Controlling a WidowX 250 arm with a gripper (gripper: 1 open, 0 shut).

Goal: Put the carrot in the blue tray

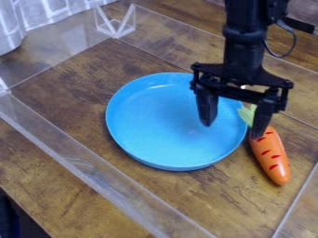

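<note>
The blue tray [155, 125] is a large round shallow dish on the wooden table, near the centre. The carrot [270, 154] lies on the table just past the tray's right rim, orange with dark stripes, its green top partly hidden behind a finger. My gripper [236, 116] points straight down and is open, with nothing between its fingers. Its left finger hangs over the tray's right part, while the right finger [265, 119] hangs over the carrot's leafy end. I cannot tell whether it touches the carrot.
A clear plastic wall [74, 153] runs along the table's left and front edge. A clear plastic piece [115, 19] stands at the back left. Bare wooden table [74, 84] lies left of the tray.
</note>
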